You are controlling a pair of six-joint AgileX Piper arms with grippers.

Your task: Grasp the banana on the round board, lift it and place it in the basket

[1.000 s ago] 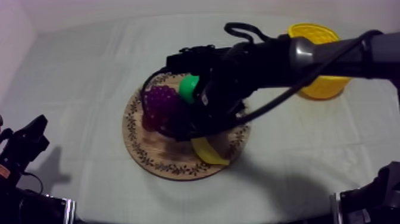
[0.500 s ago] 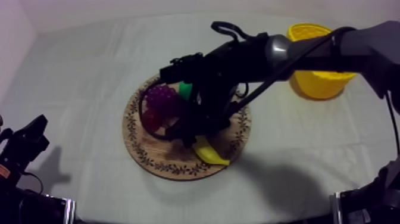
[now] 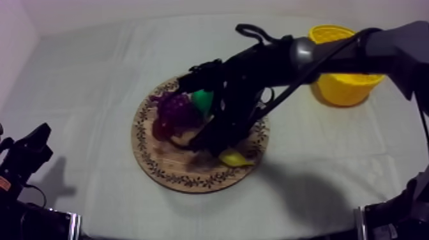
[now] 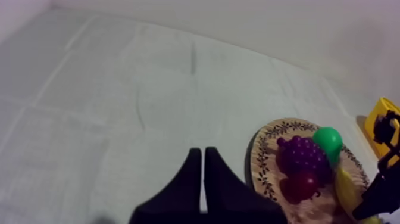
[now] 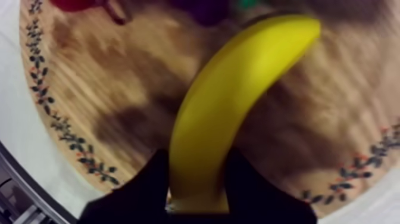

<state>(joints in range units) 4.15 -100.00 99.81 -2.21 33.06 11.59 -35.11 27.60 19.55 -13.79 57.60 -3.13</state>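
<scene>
The yellow banana (image 3: 235, 157) lies on the round wooden board (image 3: 159, 169) near its front right rim. My right arm reaches in from the upper right and my right gripper (image 3: 218, 148) is down on the banana. In the right wrist view both black fingers hug the sides of the banana (image 5: 238, 107), just above the board (image 5: 107, 89): shut on it. My left gripper (image 4: 203, 152) is shut as a narrow wedge over bare cloth, and sits low at the left (image 3: 29, 153). The yellow basket (image 3: 345, 83) stands at the far right.
On the board also lie a purple bunch of grapes (image 3: 175, 108), a green pear (image 3: 203, 100) and a small red fruit (image 3: 159, 129). In the left wrist view the board (image 4: 265, 155) lies beyond my left gripper, with the basket (image 4: 381, 119) behind it.
My right gripper has dropped onto the banana and closed its fingers round it. The banana's visible end has shifted a little to the right. The left arm has not moved.
</scene>
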